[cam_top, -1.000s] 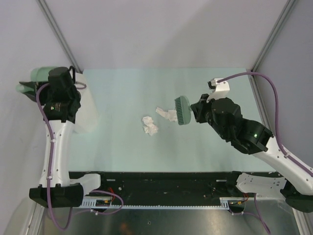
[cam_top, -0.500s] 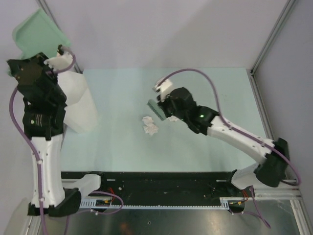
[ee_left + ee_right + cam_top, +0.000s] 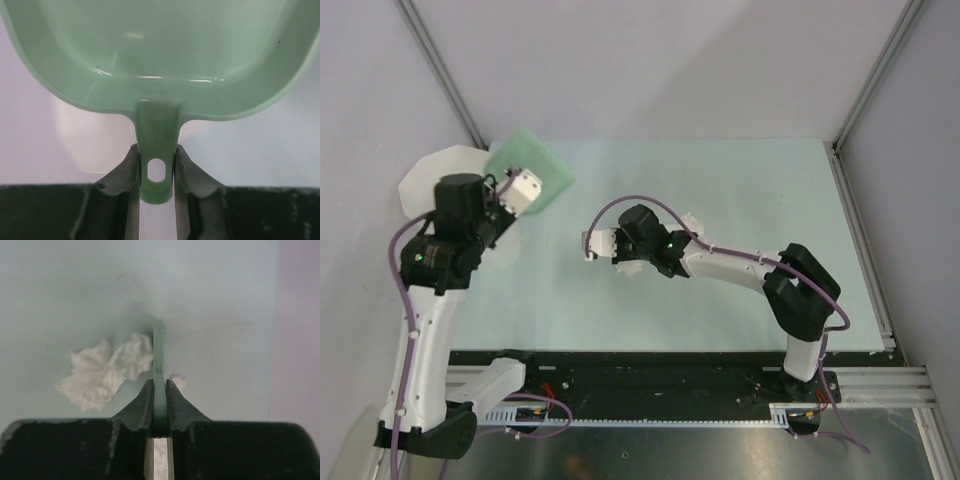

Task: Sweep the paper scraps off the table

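A crumpled white paper scrap (image 3: pixel 106 371) lies on the pale mint table (image 3: pixel 750 190), touching the left side of a thin green brush (image 3: pixel 159 347) seen edge-on. My right gripper (image 3: pixel 159 385) is shut on that brush's handle. A small white bit (image 3: pixel 178 381) shows just right of the brush. From above, my right gripper (image 3: pixel 620 248) hovers over one scrap (image 3: pixel 628 266), and another scrap (image 3: pixel 695 220) peeks out behind the arm. My left gripper (image 3: pixel 156 155) is shut on the handle of the green dustpan (image 3: pixel 160 50), which it holds tilted above the table's back left corner (image 3: pixel 527 168).
A white bin (image 3: pixel 425 185) stands at the table's left edge, partly behind the left arm. The black front strip (image 3: pixel 650 365) runs along the near edge. Grey walls and metal posts enclose the back and sides.
The right arm has swept the brush leftward across the table's middle to the scraps. The left arm has swung the dustpan from far left over to the table's back left corner.
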Controlling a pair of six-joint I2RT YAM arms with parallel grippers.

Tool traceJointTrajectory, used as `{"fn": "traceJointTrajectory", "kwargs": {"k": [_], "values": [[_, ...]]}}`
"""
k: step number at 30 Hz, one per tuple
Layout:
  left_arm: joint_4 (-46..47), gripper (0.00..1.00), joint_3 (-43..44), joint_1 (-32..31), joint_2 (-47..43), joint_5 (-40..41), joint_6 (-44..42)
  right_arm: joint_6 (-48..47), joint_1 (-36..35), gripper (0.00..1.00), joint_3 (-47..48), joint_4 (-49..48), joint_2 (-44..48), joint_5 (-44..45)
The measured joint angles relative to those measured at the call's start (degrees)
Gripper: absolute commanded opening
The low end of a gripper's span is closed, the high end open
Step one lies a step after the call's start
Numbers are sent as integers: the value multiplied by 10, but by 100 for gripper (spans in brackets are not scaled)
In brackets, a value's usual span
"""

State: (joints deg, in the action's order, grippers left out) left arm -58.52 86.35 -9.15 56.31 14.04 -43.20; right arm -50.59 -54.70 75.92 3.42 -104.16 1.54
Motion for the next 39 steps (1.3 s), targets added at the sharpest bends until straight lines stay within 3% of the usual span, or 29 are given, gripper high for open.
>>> {"fn": "traceJointTrajectory", "kwargs": {"k": [6, 12, 17, 23, 30, 35, 39], "values": [[-62, 0, -130, 0, 11, -85, 45, -23, -28, 0, -22, 59, 8, 8], [-72, 0, -196, -5, 42, -127, 47, 13, -111, 0, -116, 114, 143, 28], [-72, 0, -248, -38, 68, -144, 41, 95, -152, 0, -132, 141, 227, 80], [-71, 0, -317, -111, 85, -143, 9, 262, -142, 0, -132, 162, 308, 193], [-75, 0, -362, -149, 115, -121, -29, 567, -111, 0, -132, 283, 411, 234], [-71, 0, -374, -172, 135, -115, -38, 737, -72, 0, -132, 388, 417, 235], [-72, 0, -382, -185, 173, -117, -38, 807, -46, 0, -132, 439, 398, 233]]}}
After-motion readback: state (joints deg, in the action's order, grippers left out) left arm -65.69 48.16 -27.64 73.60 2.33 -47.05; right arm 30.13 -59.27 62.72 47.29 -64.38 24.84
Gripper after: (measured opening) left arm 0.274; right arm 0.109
